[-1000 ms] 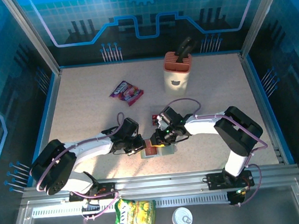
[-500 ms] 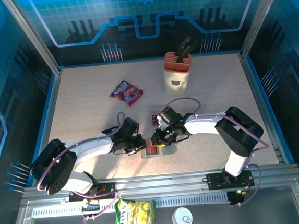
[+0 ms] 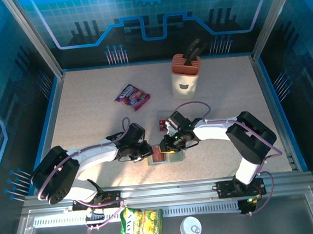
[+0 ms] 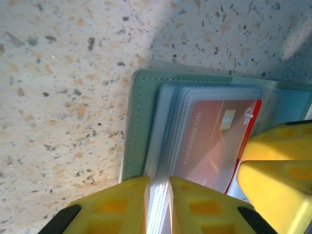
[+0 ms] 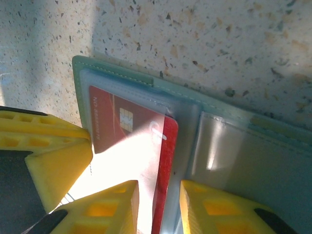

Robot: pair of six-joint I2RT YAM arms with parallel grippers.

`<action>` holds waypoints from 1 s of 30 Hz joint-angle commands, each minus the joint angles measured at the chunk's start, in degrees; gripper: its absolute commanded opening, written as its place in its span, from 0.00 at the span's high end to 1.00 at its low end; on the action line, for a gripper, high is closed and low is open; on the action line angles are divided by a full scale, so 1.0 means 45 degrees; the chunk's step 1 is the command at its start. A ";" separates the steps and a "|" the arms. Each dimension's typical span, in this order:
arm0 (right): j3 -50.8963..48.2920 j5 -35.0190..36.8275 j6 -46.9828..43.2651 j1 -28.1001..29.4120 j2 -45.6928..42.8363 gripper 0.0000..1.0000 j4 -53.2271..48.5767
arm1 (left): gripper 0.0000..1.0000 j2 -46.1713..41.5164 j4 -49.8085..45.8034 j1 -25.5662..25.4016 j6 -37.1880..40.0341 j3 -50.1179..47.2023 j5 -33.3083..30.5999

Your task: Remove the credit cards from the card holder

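On the worktop (image 3: 91,117) lies one card holder (image 3: 165,155), open, with one red credit card (image 3: 158,154) showing in it and one more small red card (image 3: 161,123) just beyond it. There is one knife block (image 3: 185,76) near the far edge, and one purple-red snack packet (image 3: 132,96). Off the near edge lie one yellow-green snack bag (image 3: 141,226) and one round white lid (image 3: 191,228).

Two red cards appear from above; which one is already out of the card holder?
The red card lying bare on the table, just behind the arms' wrists. The other card sits in the open card holder between both grippers.
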 commanded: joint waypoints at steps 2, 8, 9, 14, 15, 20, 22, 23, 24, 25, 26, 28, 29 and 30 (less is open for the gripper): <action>0.0099 0.0161 -0.0057 0.0116 -0.0574 0.72 -0.0537 | 0.82 -0.0418 -0.0780 0.0030 0.0074 -0.0144 -0.0454; 0.0252 0.0131 -0.0049 0.0116 -0.0815 0.71 -0.0684 | 0.84 -0.0045 -0.0366 0.0031 -0.0008 -0.0267 -0.0223; 0.0255 0.0110 -0.0065 0.0112 -0.0832 0.71 -0.0674 | 0.84 -0.0011 -0.0312 0.0032 -0.0010 -0.0268 -0.0186; 0.0255 0.0083 0.0002 0.0152 -0.0941 0.71 -0.0713 | 0.84 -0.0334 -0.0411 0.0040 -0.0033 -0.0146 -0.0190; 0.0258 0.0074 -0.0002 0.0141 -0.0962 0.71 -0.0713 | 0.84 -0.0423 -0.0455 0.0030 -0.0008 -0.0118 -0.0202; 0.0255 0.0082 0.0003 0.0159 -0.0998 0.71 -0.0729 | 0.82 -0.0418 0.0101 0.0034 -0.0005 -0.0208 0.0249; 0.0255 0.0082 0.0012 0.0150 -0.0984 0.71 -0.0732 | 0.82 -0.0175 0.0356 0.0030 0.0024 -0.0181 0.0525; 0.0245 0.0081 0.0015 0.0164 -0.1000 0.71 -0.0732 | 0.82 -0.0032 0.0317 0.0038 0.0053 -0.0101 0.0596; 0.0219 0.0085 0.0003 0.0152 -0.0991 0.71 -0.0741 | 0.83 0.0092 0.0286 0.0012 0.0081 -0.0056 0.0612; 0.0213 0.0100 0.0021 0.0150 -0.1009 0.71 -0.0749 | 0.83 0.0146 0.0281 0.0013 0.0084 -0.0037 0.0602; 0.0197 0.0104 0.0015 0.0160 -0.1020 0.71 -0.0742 | 0.83 0.0212 0.0218 0.0024 0.0079 -0.0036 0.0568; 0.0177 0.0132 0.0022 0.0151 -0.1079 0.71 -0.0773 | 0.84 0.0300 0.0019 0.0025 0.0100 -0.0025 0.0399; 0.0161 0.0127 0.0029 0.0156 -0.1089 0.71 -0.0772 | 0.84 0.0335 -0.0007 0.0020 0.0131 -0.0052 0.0385; 0.0173 0.0133 0.0016 0.0151 -0.1094 0.71 -0.0771 | 0.85 0.0390 -0.0025 0.0020 0.0150 -0.0063 0.0354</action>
